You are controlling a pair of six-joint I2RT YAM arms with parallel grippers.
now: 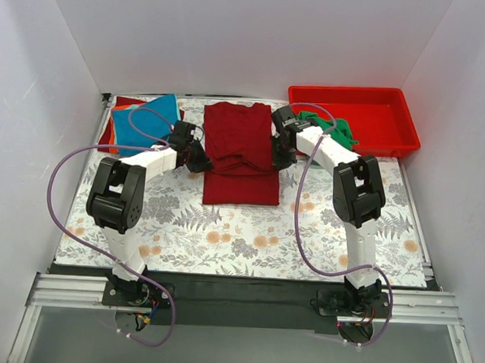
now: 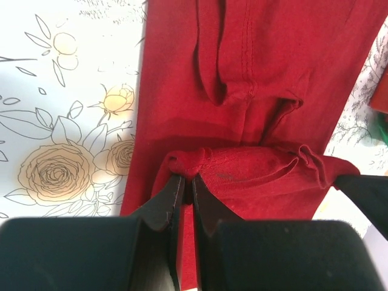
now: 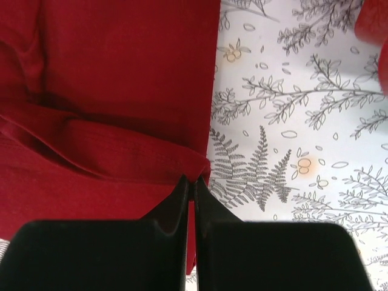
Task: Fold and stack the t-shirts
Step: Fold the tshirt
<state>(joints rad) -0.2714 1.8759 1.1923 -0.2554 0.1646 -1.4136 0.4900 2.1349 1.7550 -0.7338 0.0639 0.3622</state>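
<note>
Nearest the arm bases, only floral cloth is seen, spread flat right across. A bit farther in, dead centre, the dark red t-shirt is laid out lengthwise, with its near end flat on the cloth.

About halfway up the shirt, a crosswise fold is bunched up, and it's gripped from both sides. The left hand is pressed together on the rumpled left end of that fold, so a small wad of red fabric is pinched between the fingertips. The right hand is likewise closed tight on the right edge of the fold, right where the shirt meets the cloth. Past the hands, the far part of the shirt is lying flat, with a sleeve seam tucked in toward the middle.

At the far left, a pile is made up of a blue t-shirt on top, an orange t-shirt poking out on the left, and a red t-shirt at the back. At the far right, a green t-shirt is draped at the left end of the red tray, partly hidden by the right arm.
</note>
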